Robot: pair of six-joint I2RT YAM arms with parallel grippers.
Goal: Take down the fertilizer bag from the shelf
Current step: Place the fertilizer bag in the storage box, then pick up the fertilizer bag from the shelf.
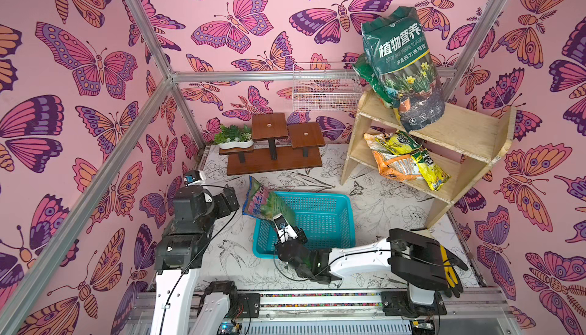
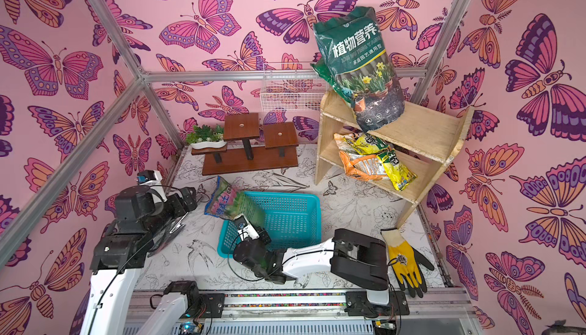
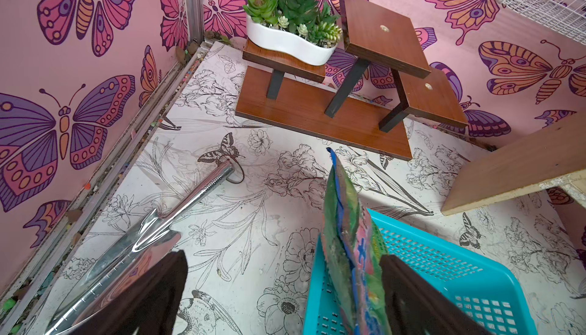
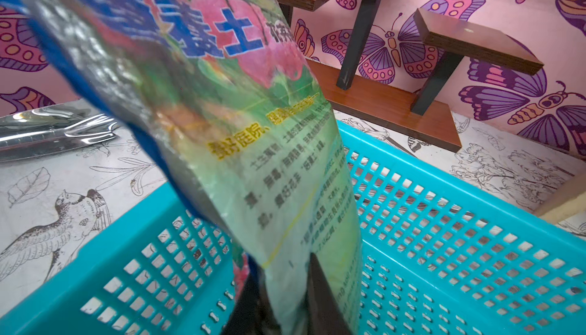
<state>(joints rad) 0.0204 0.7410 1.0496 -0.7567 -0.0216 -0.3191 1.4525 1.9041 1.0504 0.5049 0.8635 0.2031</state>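
Observation:
My right gripper (image 1: 272,220) (image 4: 285,281) is shut on the bottom edge of the fertilizer bag (image 1: 265,202) (image 2: 231,205) (image 4: 222,111), a green, blue and pink pouch. The bag leans tilted over the left rim of the blue plastic basket (image 1: 317,194) (image 2: 287,194) (image 4: 444,171), away from the shelf (image 1: 459,130) (image 2: 425,124). My left gripper (image 1: 231,200) (image 3: 285,273) is open just left of the bag (image 3: 345,232), holding nothing. The shelf stands at the back right.
A big dark green bag (image 1: 402,64) stands on the shelf's top tier; yellow and orange bags (image 1: 406,159) lie on the lower one. A brown stepped stand (image 1: 274,159) with a planter (image 1: 233,137), a wire basket (image 1: 326,87), a steel trowel (image 3: 142,228) and a yellow glove (image 2: 404,260) surround the work area.

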